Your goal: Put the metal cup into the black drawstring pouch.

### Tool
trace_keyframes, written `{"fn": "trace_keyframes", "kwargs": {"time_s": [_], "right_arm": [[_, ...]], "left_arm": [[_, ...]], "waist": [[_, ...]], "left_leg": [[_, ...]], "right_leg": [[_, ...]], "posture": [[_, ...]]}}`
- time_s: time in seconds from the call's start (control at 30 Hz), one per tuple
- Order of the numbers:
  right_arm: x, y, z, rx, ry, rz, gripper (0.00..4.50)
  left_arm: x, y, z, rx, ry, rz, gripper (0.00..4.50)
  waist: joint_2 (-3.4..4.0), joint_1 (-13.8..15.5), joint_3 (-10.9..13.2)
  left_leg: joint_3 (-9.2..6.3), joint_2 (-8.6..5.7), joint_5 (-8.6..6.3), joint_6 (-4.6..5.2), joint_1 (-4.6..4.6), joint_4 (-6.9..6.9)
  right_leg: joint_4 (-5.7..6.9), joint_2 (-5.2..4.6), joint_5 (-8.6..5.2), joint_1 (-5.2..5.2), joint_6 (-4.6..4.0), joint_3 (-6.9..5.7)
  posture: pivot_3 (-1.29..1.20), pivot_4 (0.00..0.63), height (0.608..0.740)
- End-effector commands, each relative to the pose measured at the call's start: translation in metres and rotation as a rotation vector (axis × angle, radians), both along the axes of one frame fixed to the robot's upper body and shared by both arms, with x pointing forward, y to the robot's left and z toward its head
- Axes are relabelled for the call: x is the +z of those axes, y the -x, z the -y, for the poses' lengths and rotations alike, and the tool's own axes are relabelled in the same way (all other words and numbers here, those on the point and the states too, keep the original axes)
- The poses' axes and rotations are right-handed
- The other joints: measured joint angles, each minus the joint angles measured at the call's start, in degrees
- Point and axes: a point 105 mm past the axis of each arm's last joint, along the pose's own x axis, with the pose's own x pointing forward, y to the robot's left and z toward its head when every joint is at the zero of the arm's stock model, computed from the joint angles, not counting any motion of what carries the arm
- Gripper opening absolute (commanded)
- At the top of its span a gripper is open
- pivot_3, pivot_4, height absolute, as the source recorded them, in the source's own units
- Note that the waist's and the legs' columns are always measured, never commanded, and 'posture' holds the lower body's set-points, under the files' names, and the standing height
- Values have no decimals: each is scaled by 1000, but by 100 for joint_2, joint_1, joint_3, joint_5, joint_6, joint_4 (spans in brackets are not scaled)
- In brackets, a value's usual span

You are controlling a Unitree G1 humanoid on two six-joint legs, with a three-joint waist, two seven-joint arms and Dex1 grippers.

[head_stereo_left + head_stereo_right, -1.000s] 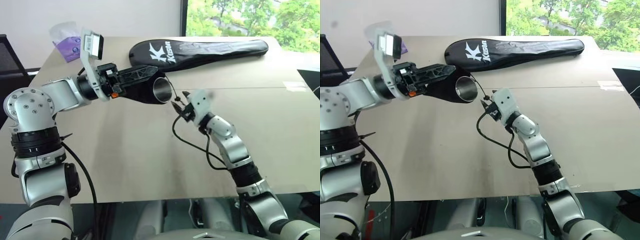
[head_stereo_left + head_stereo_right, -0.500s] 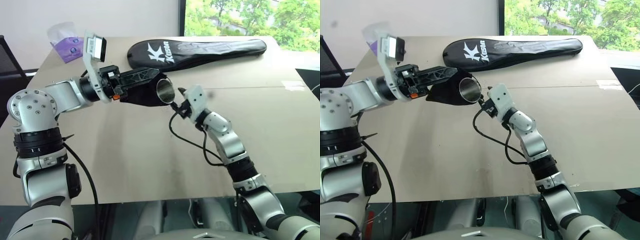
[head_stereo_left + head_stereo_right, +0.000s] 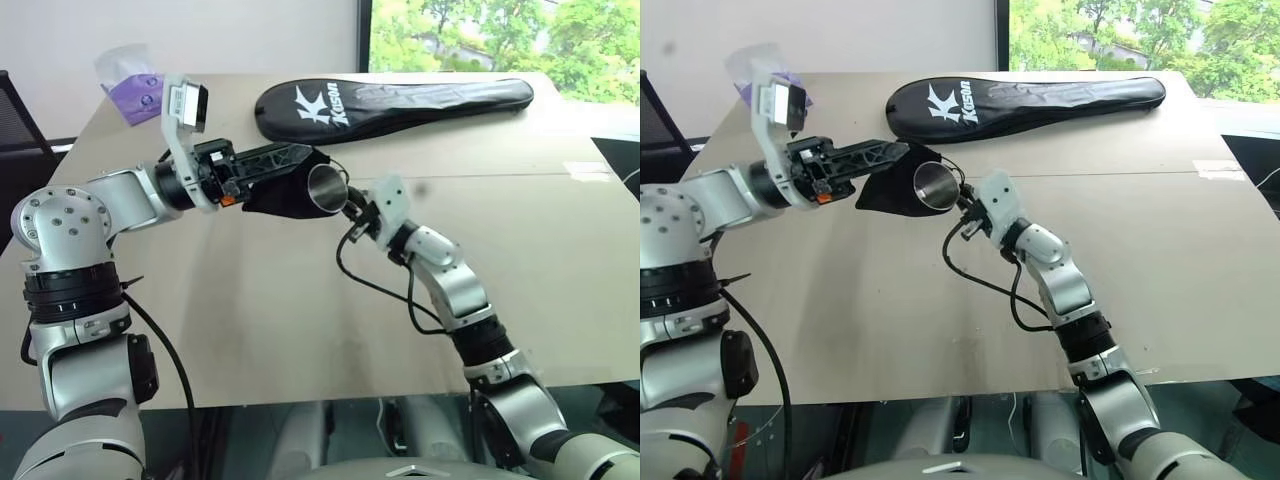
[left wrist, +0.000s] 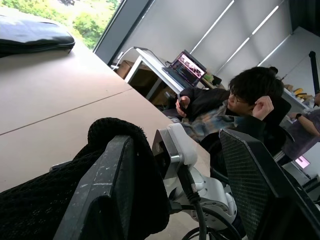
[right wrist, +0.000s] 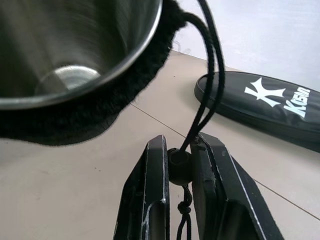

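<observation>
The metal cup (image 3: 325,189) already sits inside the black drawstring pouch (image 3: 283,196), held up in the air above the middle of the tan table (image 3: 560,260), nearer its far edge. Only the cup's shiny rim and hollow inside show at the pouch's mouth, which faces the robot's right side. The cup looks rigid, smooth and probably slippery, and likely light since it is empty (nothing lies in it). The pouch is soft, fuzzy fabric that sags and folds around the cup, so it is best held by pinching the cloth rather than the steel.

The left gripper (image 3: 300,157) reaches in from the left and holds the pouch; its fingers are partly spread, with one finger lying along the outside of the fabric. The right gripper (image 5: 179,165) sits just beside the pouch's mouth, its two black fingers narrowed onto the small round bead (image 5: 178,161) of the thin black drawstring cord (image 5: 206,85). The cord loops from the bead up to the pouch's rim. The bead is small and hard, a sensible place to pull from; the cord itself is thin and could slip.

Near the table's far edge lies a long black racket cover (image 3: 400,98) with white lettering. At the far left corner sits a purple and clear plastic packet (image 3: 134,85).
</observation>
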Motion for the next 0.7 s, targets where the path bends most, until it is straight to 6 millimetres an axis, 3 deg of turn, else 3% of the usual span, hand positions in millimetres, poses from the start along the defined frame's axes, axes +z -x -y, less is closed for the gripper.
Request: {"fn": "trace_keyframes", "kwargs": {"time_s": [0.03,0.3,0.43,0.6,0.7], "right_arm": [[8,7,6,-7,-23,30,132],[-7,19,24,-39,-34,-32,132],[-10,29,24,5,-27,-61,2068],[-12,24,27,-47,-33,-67,4472],[-11,22,26,-55,-25,-61,4472]], "left_arm": [[11,5,-6,6,8,57,2658],[8,2,-6,-7,-12,48,2658],[8,2,-3,-18,-21,49,2658],[9,1,-1,-25,-25,52,2658],[9,1,0,-28,-26,55,2658]], "waist": [[0,2,0],[0,2,0],[0,6,0],[0,0,0],[0,2,0]], "left_leg": [[0,0,0,0,0,0],[0,0,0,0,0,0],[0,0,0,1,0,0],[0,0,0,1,1,0],[0,0,-1,1,1,0]], "right_leg": [[0,0,0,0,0,0],[1,1,0,0,0,0],[1,2,0,0,0,-1],[2,2,0,0,0,0],[2,2,0,0,0,0]], "posture": [[0,150,740],[0,150,740],[0,150,740],[0,150,740],[0,150,740]]}}
